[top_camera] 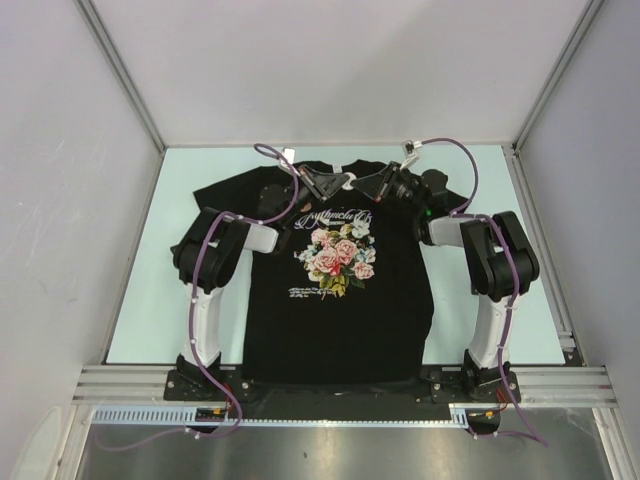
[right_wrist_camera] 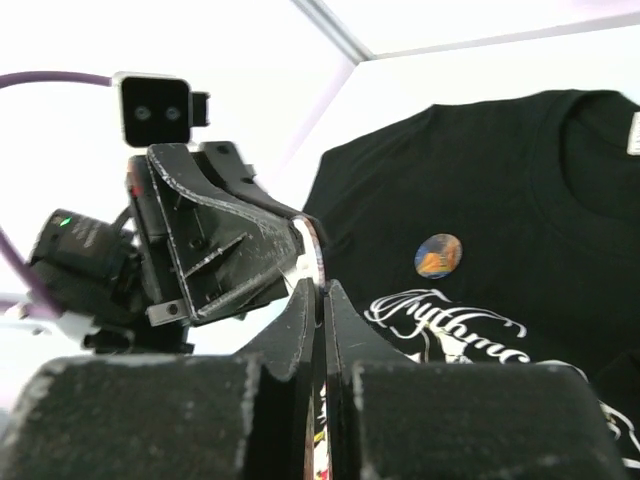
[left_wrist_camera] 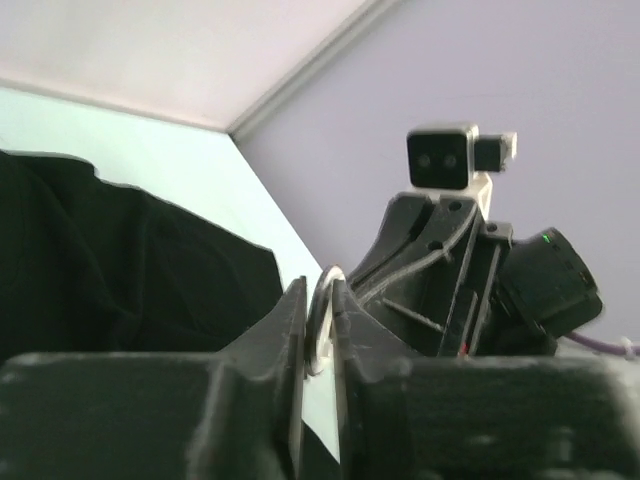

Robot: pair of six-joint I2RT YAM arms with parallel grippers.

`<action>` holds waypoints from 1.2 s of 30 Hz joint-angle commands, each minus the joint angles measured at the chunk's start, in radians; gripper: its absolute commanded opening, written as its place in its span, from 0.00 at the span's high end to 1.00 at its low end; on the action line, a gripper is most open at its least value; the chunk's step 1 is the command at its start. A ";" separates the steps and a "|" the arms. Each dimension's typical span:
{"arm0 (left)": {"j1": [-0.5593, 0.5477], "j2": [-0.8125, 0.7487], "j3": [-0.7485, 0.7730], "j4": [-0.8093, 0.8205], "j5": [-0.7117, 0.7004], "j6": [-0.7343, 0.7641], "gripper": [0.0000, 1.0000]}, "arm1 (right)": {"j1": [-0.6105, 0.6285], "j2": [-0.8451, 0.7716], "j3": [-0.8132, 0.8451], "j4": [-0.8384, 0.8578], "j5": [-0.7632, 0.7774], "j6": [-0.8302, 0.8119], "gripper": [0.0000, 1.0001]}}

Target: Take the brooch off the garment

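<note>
Shirt [top_camera: 340, 320], black with a rose print, lies flat on the pale surface [top_camera: 150, 270], and both arms reach in over its collar. A small round orange-and-blue brooch [right_wrist_camera: 438, 255] sits on the chest just above the white lettering [right_wrist_camera: 440, 320]. The left claw [left_wrist_camera: 320, 285] is pinched on a thin disc [left_wrist_camera: 320, 330] seen edge-on. The right claw [right_wrist_camera: 320, 290] is pressed together at that disc's rim, tip to tip with the left; whether it grips it I cannot tell.

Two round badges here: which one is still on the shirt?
The orange-and-blue badge by the white lettering. The thin disc is pinched between left gripper and right gripper.
</note>
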 commanded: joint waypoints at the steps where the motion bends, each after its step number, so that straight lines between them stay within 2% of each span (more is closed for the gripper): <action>1: -0.016 -0.055 0.023 0.242 0.178 0.037 0.72 | -0.025 0.013 0.035 0.103 -0.136 0.008 1.00; 3: 0.001 -0.054 0.029 0.244 0.247 0.022 0.58 | -0.059 0.025 0.047 0.087 -0.171 0.019 1.00; 6: 0.030 -0.026 0.117 0.148 0.414 -0.004 0.50 | -0.096 0.051 0.064 0.073 -0.284 0.027 1.00; 9: 0.052 -0.012 0.182 0.118 0.519 -0.026 0.44 | -0.119 0.059 0.068 0.072 -0.366 0.034 1.00; 16: 0.098 -0.035 0.185 -0.061 0.582 0.077 0.44 | -0.144 0.056 0.071 0.058 -0.440 0.034 1.00; 21: 0.119 -0.015 0.194 -0.044 0.594 0.040 0.51 | -0.141 0.062 0.081 0.057 -0.455 0.034 1.00; 25: 0.115 -0.003 0.219 -0.119 0.607 0.061 0.50 | -0.128 0.067 0.091 0.052 -0.463 0.031 1.00; 29: 0.104 0.023 0.262 -0.195 0.634 0.078 0.44 | -0.118 0.068 0.100 0.024 -0.463 0.010 1.00; 36: 0.087 0.023 0.328 -0.424 0.674 0.201 0.46 | -0.111 0.064 0.105 0.000 -0.453 -0.009 1.00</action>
